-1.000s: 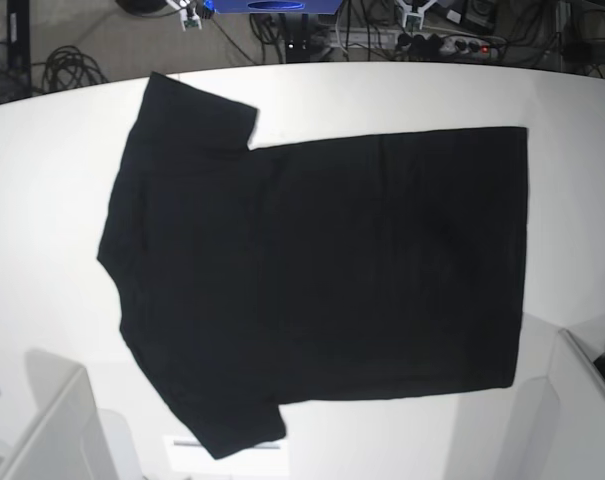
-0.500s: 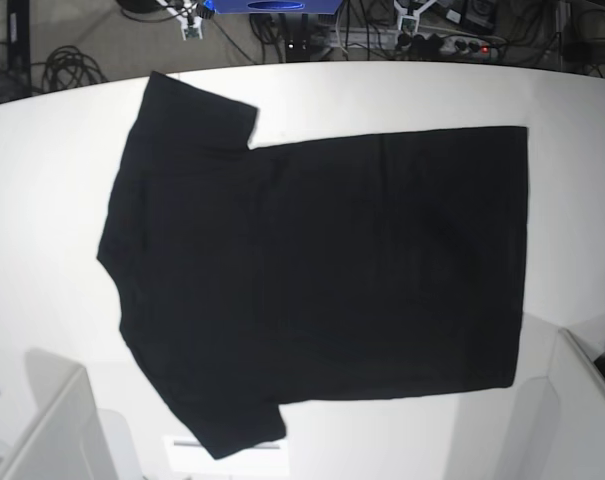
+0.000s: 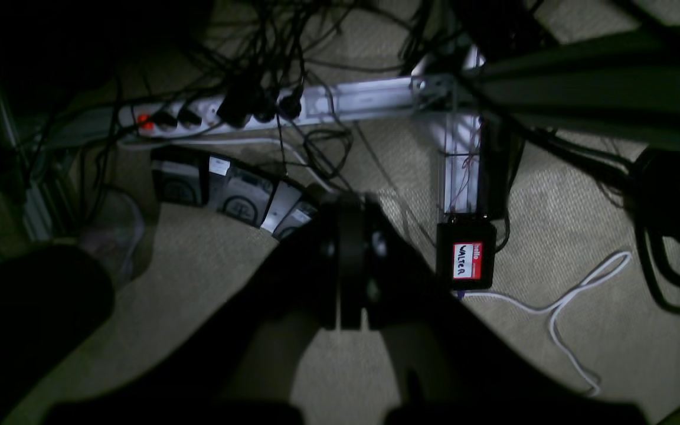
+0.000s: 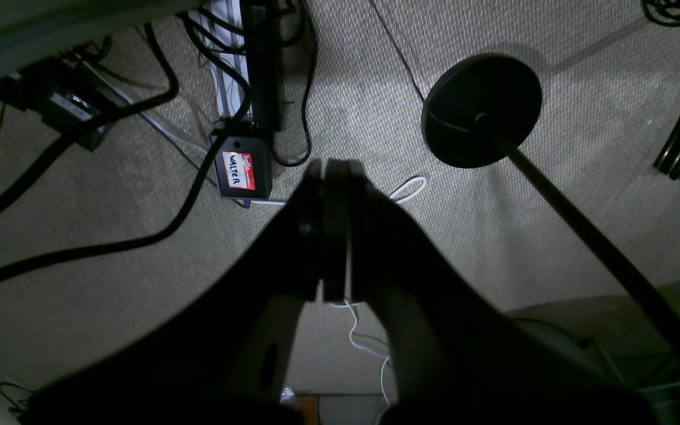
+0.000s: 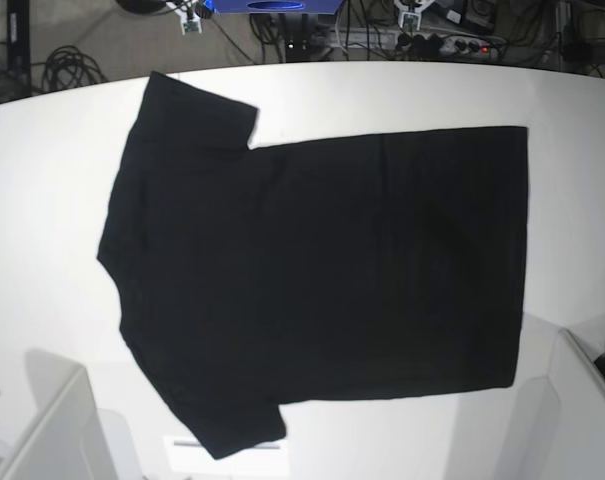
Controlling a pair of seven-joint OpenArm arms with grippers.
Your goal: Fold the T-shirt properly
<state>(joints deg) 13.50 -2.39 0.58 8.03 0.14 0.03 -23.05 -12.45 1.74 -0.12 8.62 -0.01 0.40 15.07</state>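
The T-shirt lies spread flat, plain black side up, on the white surface, sleeves toward the base view's left, hem to its right; beyond the far edge, over carpet and cables, the left gripper and right gripper hang closed, holding nothing.

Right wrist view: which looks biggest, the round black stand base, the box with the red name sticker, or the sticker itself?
1. Round black stand base
2. Box with the sticker
3. Red name sticker, smallest, since it sits on the box
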